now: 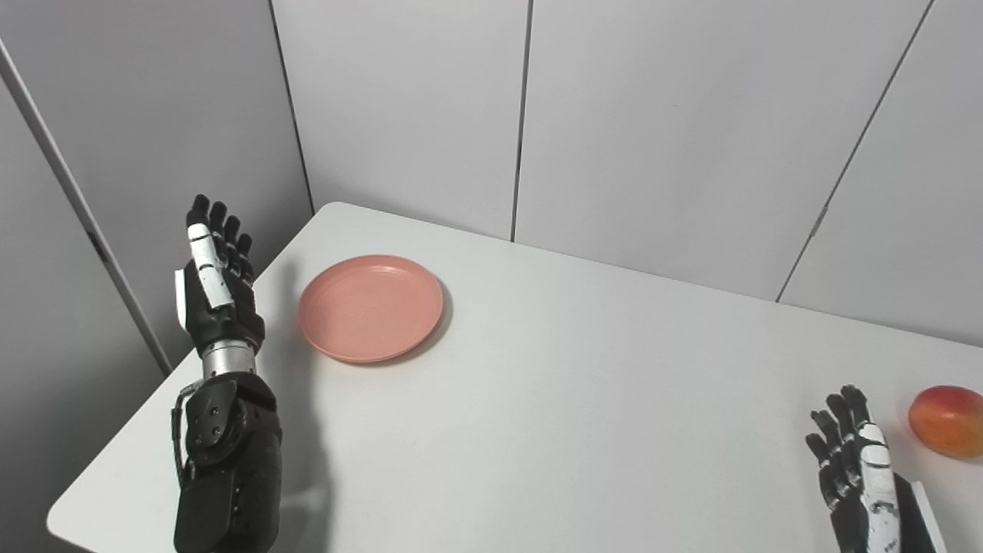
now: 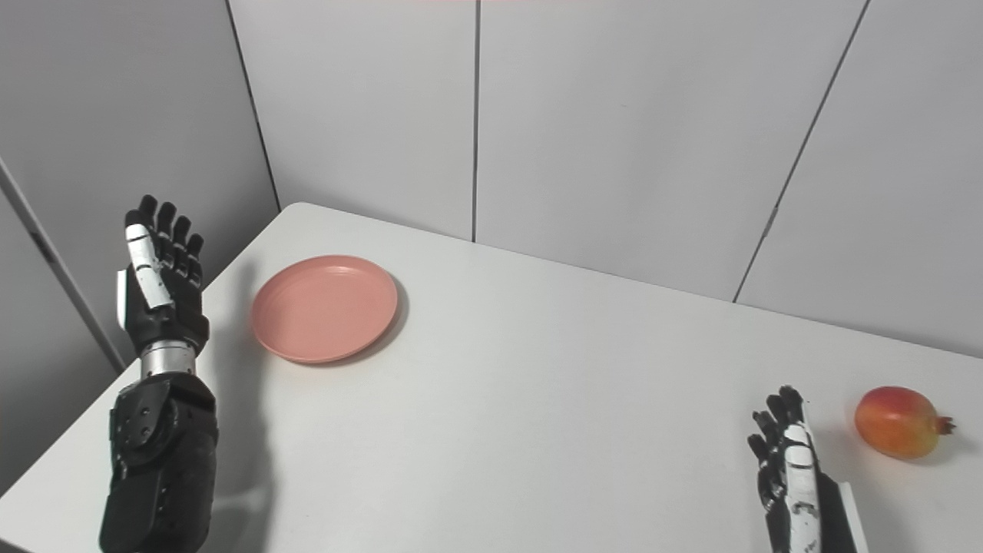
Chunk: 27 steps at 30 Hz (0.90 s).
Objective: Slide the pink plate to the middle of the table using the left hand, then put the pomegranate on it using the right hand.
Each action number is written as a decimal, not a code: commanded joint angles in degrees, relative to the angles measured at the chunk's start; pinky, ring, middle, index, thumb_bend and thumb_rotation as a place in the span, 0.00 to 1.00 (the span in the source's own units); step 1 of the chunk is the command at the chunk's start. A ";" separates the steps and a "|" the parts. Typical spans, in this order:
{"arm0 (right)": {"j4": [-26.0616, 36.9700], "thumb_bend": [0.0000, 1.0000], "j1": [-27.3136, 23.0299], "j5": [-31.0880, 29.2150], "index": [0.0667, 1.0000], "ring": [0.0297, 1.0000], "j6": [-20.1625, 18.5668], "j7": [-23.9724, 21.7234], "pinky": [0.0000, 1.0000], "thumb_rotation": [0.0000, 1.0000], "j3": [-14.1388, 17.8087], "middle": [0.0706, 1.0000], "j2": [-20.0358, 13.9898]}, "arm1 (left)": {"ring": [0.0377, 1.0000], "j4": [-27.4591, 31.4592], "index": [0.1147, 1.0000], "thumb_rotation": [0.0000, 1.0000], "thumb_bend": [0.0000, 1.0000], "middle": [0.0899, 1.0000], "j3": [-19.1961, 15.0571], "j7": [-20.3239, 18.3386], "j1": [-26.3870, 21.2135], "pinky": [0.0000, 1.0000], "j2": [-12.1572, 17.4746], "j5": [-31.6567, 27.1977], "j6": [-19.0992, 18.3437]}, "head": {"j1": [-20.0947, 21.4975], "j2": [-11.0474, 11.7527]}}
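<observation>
The pink plate [image 1: 371,307] lies flat and bare near the table's far left corner. My left hand [image 1: 215,276] is raised above the table's left edge, just left of the plate and apart from it, fingers straight and open, holding nothing. A red-and-yellow pomegranate [image 2: 900,422] rests on the table at the right, toward the back. My right hand [image 2: 787,457] is low at the bottom right, a short way left of the pomegranate without touching it, fingers extended and open.
The white table [image 1: 584,399] has a rounded far left corner and a left edge running under my left forearm [image 1: 226,468]. Grey wall panels [image 1: 653,115] close in behind it.
</observation>
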<state>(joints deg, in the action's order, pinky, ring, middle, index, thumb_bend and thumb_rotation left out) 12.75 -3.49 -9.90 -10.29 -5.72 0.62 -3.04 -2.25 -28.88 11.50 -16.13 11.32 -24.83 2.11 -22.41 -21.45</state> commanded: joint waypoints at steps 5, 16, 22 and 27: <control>1.88 0.20 -0.85 0.18 1.00 1.00 0.30 0.13 1.00 1.00 0.23 1.00 -0.24 | 1.00 -0.37 0.97 1.00 0.41 1.00 0.33 -1.39 -1.42 1.00 1.80 -0.53 -0.25 | -0.12 -0.08; 2.15 0.20 -0.77 0.06 1.00 1.00 0.05 0.03 1.00 1.00 0.27 1.00 -0.25 | 0.99 -3.80 0.96 1.00 0.40 0.98 0.87 -2.57 -1.57 1.00 2.12 0.05 -0.09 | -0.16 -0.21; 2.25 0.20 -0.72 0.19 1.00 1.00 0.04 0.06 1.00 1.00 0.31 1.00 -0.31 | 0.99 -4.92 0.96 1.00 0.41 0.98 0.84 -2.91 -1.66 1.00 2.22 -0.01 0.42 | -0.13 -0.22; 2.42 0.20 -0.74 0.08 1.00 1.00 -0.34 0.05 1.00 1.00 0.32 1.00 -0.31 | 0.98 -5.47 0.95 1.00 0.39 0.97 0.77 -2.30 -1.85 1.00 2.36 0.66 0.26 | -0.13 -0.22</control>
<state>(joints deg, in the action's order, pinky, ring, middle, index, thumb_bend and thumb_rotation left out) 12.91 -3.21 -9.59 -10.47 -5.75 0.63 -3.10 -9.06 -28.31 9.98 -16.16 12.00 -24.83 0.78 -22.59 -21.62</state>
